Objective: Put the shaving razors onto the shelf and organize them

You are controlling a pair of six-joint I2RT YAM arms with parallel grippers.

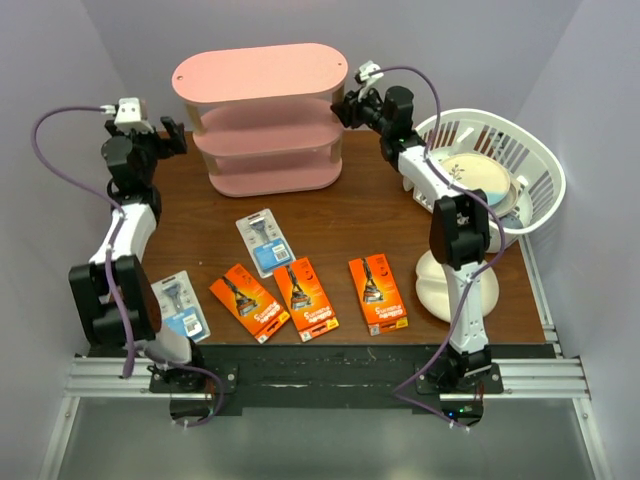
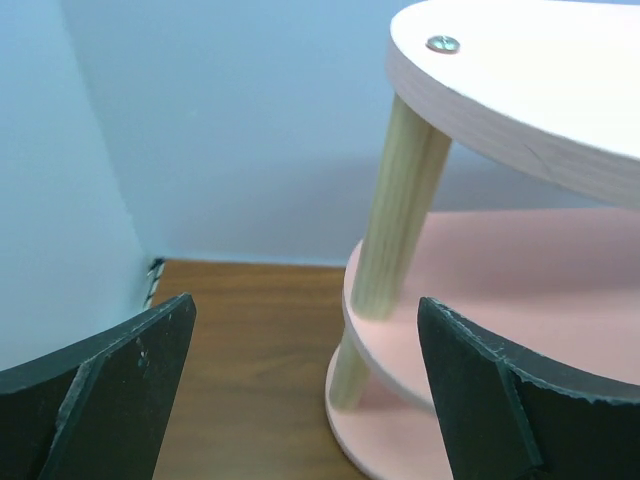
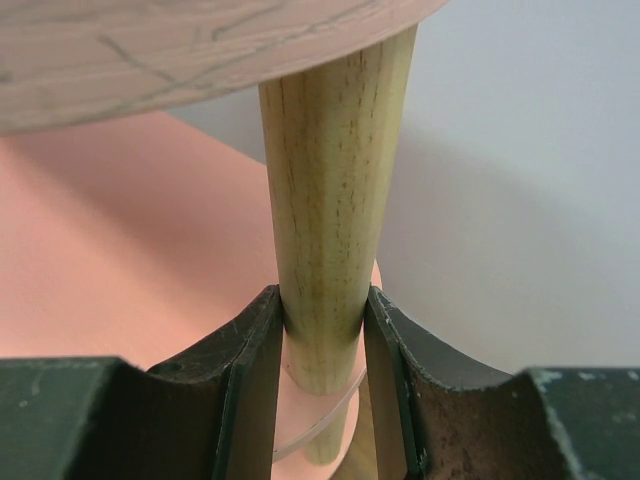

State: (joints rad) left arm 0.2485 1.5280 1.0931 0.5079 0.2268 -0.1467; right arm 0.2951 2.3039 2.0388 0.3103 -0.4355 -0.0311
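Note:
The pink three-tier shelf (image 1: 263,118) stands at the back of the table. My right gripper (image 1: 342,107) is shut on its right wooden post (image 3: 330,200), just under the top board. My left gripper (image 1: 176,137) is open and empty beside the shelf's left end, with the left post (image 2: 398,210) ahead of it. Three orange razor packs (image 1: 248,301) (image 1: 305,297) (image 1: 377,293) lie in a row near the front edge. One white-and-blue blister pack (image 1: 264,241) lies mid-table. Another blister pack (image 1: 181,305) lies at the front left by the left arm.
A white slatted basket (image 1: 535,165) holding a patterned plate (image 1: 472,180) stands at the right edge. A white divided plate (image 1: 440,285) lies under the right arm at the front right. Grey walls close in the back and sides.

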